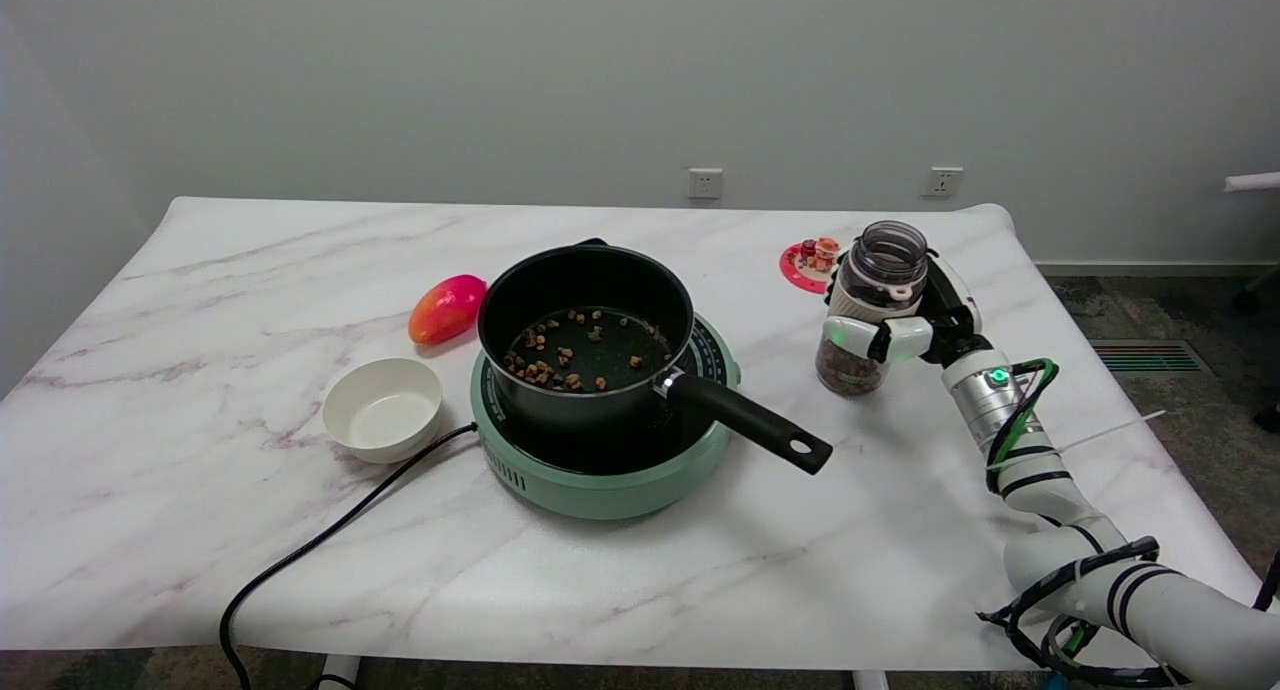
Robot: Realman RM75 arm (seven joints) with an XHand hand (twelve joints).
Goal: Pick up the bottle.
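Fingers (868, 338) of the robot hand (905, 320) wrap the bottle (868, 310), right of the pot (585, 335). Keep that grip firm, lift straight up, hold it upright: the mouth looks open.

Bottle (866, 310): my hand (900, 320) hides its middle. Beyond the hand, small figures (818, 254) I cannot identify. Cable (300, 560) leaves frame.

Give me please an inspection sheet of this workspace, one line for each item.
Surface: white marble-pattern table.
Job's things: clear bottle, lidless, brown pieces inside, upright.
Clutter: black pot with brown bits on green cooker; white bowl; mango; red coaster with small figures.
Hand: right hand, fingers wrapped around the bottle.
Cables: black cord from cooker over the near edge.
Surroundings: wall sockets.
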